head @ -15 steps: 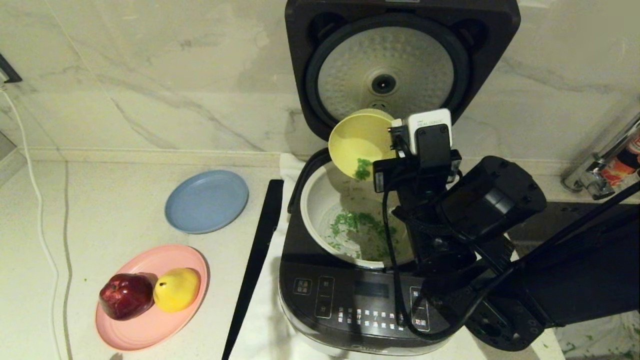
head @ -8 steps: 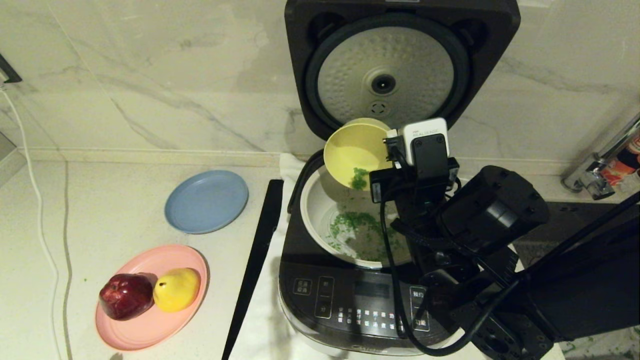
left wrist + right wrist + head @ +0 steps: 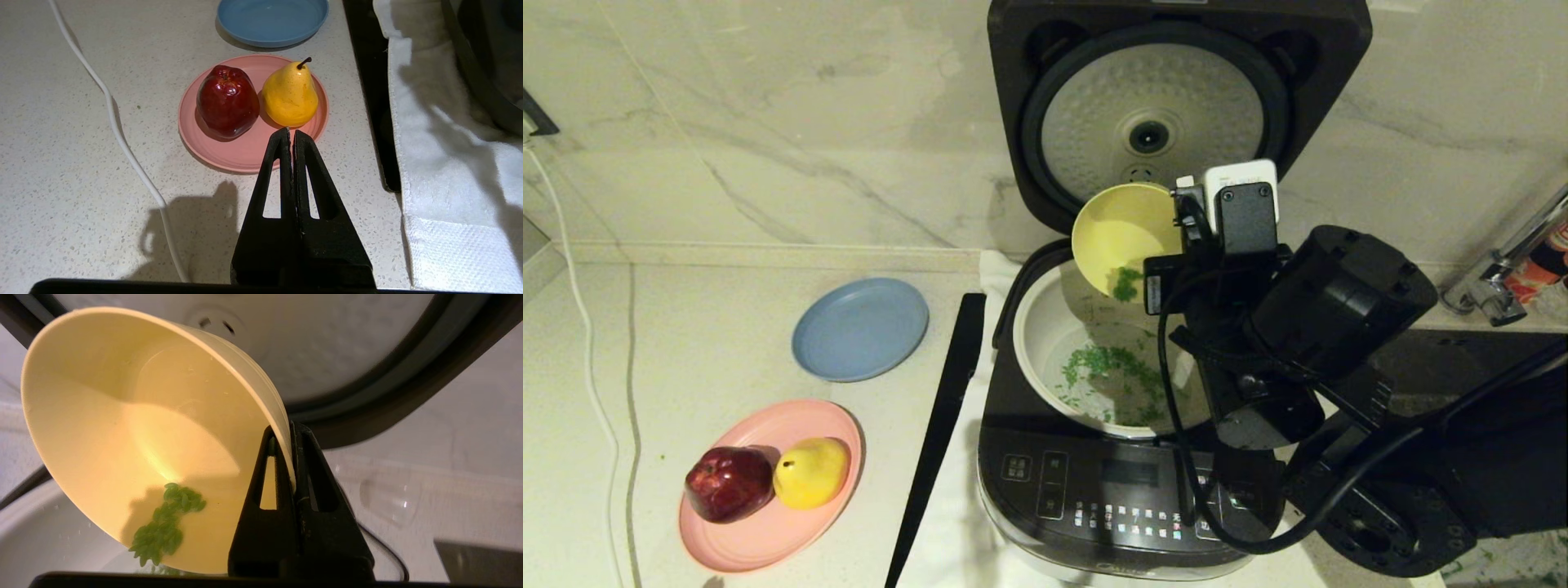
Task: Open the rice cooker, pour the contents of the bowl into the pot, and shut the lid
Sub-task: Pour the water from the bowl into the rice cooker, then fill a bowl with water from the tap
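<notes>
The dark rice cooker (image 3: 1094, 490) stands open, its lid (image 3: 1156, 122) upright with the dimpled silver disc facing me. The cream-white pot (image 3: 1041, 343) holds scattered green bits (image 3: 1111, 367). Above the pot's far right side, the pale-yellow bowl (image 3: 1123, 233) (image 3: 122, 437) is tipped on its side, mouth toward the pot. A small clump of green bits (image 3: 163, 528) clings near its lower rim. My right gripper (image 3: 288, 435) is shut on the bowl's rim; in the head view the wrist hides it. My left gripper (image 3: 291, 132) is shut on nothing, above the counter beside the pink plate.
A pink plate (image 3: 768, 523) with a red apple (image 3: 729, 482) and yellow pear (image 3: 810, 472) sits front left, a blue plate (image 3: 860, 328) behind it. A white cloth (image 3: 449, 183) lies under the cooker, a black strip (image 3: 939, 425) beside it. A white cable (image 3: 588, 367) runs along the left. A tap (image 3: 1503, 269) stands at right.
My right arm has turned a little with the bowl. More green bits lie in the pot; a clump remains in the bowl.
</notes>
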Motion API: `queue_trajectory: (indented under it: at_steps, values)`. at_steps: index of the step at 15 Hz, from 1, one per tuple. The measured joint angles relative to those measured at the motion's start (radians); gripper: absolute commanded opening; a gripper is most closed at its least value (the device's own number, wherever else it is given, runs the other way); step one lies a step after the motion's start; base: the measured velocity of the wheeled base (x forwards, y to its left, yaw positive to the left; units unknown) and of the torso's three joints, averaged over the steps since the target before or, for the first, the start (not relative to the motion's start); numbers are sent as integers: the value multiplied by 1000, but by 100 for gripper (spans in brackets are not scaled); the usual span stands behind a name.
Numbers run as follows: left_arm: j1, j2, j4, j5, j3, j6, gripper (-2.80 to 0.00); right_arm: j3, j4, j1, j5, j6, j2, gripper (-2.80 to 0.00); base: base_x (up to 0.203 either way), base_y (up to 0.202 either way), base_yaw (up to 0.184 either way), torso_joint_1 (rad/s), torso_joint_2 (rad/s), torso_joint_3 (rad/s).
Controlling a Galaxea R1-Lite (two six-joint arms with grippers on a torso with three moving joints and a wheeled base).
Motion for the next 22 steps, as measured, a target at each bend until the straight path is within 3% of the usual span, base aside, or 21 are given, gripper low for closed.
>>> queue_trajectory:
  at_steps: [3,7,11,15,18,22]
  values:
    - [0,0,0,0,0,0,-280,-64,241,-29,-4,149,-41,-280,0,0,0,0,0,0]
    - [0,0,0,0,0,0,-280,-223,700,-63,21,421,-109,-280,0,0,0,0,0,0]
    - [0,0,0,0,0,0,-280,-439,1221,-105,122,696,-160,-280,0,0,0,0,0,0]
    - [0,0,0,0,0,0,-280,-679,1730,-139,283,922,-194,-280,0,0,0,0,0,0]
    - [0,0,0,0,0,0,-280,-785,2043,-154,410,993,-238,-280,0,0,0,0,0,0]
    - [0,0,0,0,0,0,-280,-819,2285,-215,547,1017,-328,-280,0,0,0,0,0,0]
